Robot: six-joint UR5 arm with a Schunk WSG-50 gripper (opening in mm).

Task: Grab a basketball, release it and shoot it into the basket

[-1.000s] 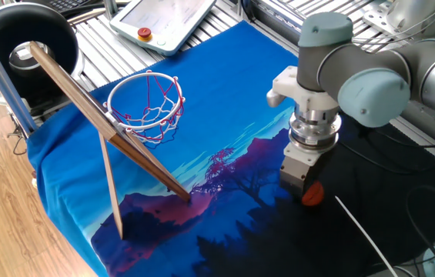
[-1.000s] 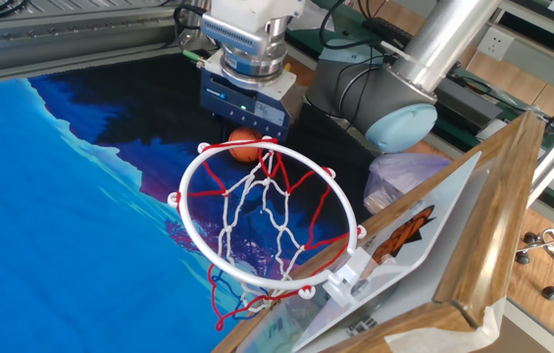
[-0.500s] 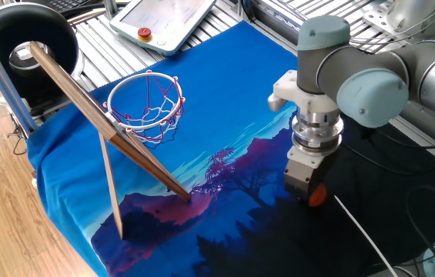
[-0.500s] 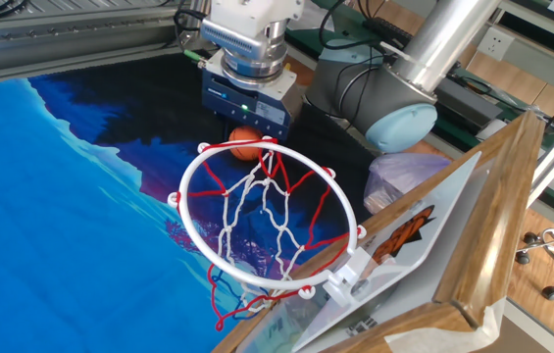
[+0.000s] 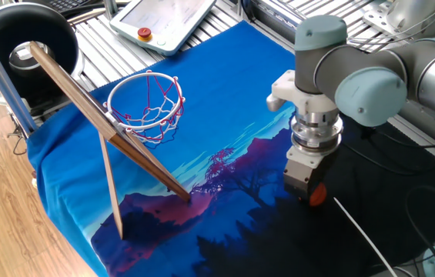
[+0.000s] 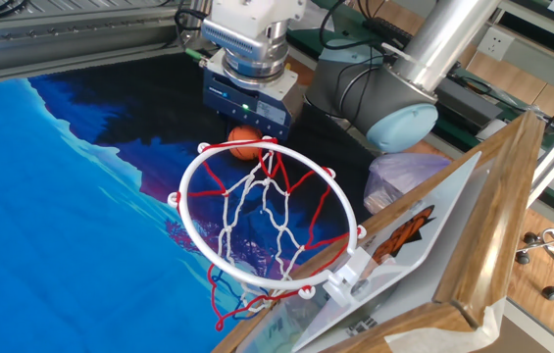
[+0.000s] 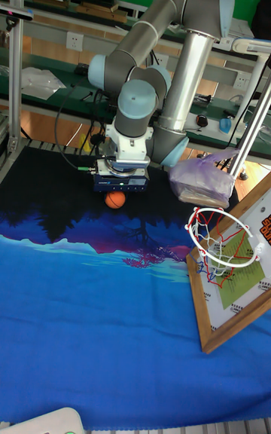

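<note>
A silver-grey tubular robot arm [image 7: 181, 65] with pale blue-grey rounded joint caps, a ribbed metal wrist ring, and a boxy dark gripper [image 7: 120, 189] showing small green lights. Black cables trail behind.

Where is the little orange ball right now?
The basketball sits directly under the gripper on the dark part of the blue cloth, a short way left of the basket and a little farther back in the tall fixed view.

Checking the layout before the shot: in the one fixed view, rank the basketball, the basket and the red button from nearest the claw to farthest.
1. The basketball, right at the claw.
2. The basket, across the blue cloth on its tilted board.
3. The red button, on the pendant beyond the cloth's far edge.
</note>
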